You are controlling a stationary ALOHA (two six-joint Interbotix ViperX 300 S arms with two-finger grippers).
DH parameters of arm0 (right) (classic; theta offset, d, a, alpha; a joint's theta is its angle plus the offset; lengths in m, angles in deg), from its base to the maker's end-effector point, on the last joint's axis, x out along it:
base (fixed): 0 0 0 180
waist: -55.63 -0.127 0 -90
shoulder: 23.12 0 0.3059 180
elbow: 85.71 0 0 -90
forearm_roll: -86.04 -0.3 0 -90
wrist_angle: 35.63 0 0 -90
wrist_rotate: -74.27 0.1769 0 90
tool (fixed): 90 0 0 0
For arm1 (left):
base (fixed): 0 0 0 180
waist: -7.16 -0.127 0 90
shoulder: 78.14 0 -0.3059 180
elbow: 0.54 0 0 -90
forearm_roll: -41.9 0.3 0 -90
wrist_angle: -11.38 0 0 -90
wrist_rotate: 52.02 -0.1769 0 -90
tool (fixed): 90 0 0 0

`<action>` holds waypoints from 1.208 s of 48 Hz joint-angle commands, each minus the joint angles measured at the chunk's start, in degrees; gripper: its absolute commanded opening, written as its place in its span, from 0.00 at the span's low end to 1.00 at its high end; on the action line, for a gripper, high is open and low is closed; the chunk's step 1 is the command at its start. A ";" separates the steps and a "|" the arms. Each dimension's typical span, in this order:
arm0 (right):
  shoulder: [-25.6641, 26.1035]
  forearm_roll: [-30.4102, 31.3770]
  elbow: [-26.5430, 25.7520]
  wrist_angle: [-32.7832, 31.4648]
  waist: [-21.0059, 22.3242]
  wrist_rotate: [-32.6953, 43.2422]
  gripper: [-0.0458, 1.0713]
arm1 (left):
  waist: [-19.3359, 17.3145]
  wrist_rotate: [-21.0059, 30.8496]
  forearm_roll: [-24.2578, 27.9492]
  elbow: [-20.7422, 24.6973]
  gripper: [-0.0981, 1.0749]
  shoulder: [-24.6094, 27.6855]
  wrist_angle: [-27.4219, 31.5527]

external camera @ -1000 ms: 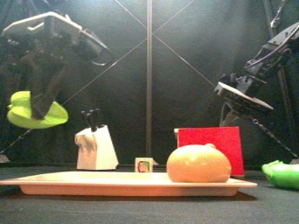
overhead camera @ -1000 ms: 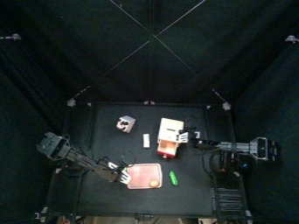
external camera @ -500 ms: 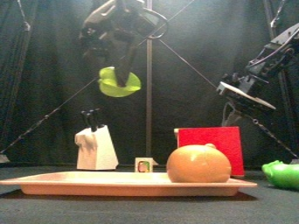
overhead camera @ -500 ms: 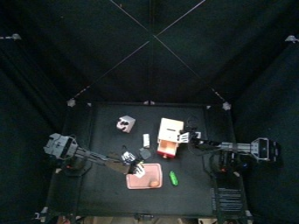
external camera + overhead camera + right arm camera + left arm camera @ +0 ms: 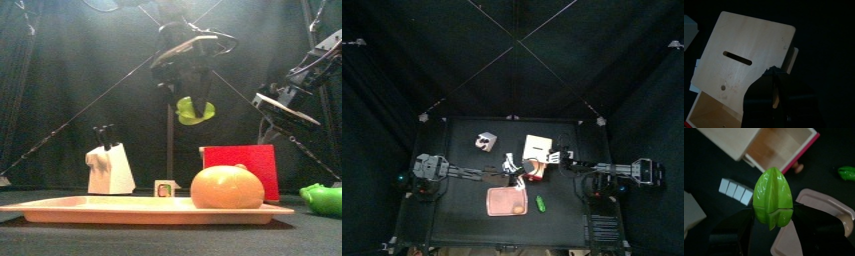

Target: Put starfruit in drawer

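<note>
Left gripper: was clamped on the starfruit.
Starfruit: was held aloft, just beside the drawer's pulled-out red part.
Drawer: was left open, behind the pink tray.
Right gripper: was parked at the drawer's right side; grip could not be told.

Left hand with starfruit above table, between tray and open drawer.

top looks down, front level; both share the pink tray.
</note>
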 commanded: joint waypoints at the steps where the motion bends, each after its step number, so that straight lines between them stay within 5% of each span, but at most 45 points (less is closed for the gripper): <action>1: -0.35 -0.26 0.53 -0.44 0.44 0.09 0.23 | -1.41 -2.64 -0.97 2.99 0.62 -0.35 -2.46; 35: -0.35 -0.44 0.88 -0.35 0.70 0.09 0.23 | -6.77 -21.09 -13.36 2.90 0.62 4.04 -13.80; 58: -0.44 -0.44 0.97 -0.35 0.88 0.00 0.23 | -7.91 -22.32 -14.59 3.08 0.68 4.75 -15.91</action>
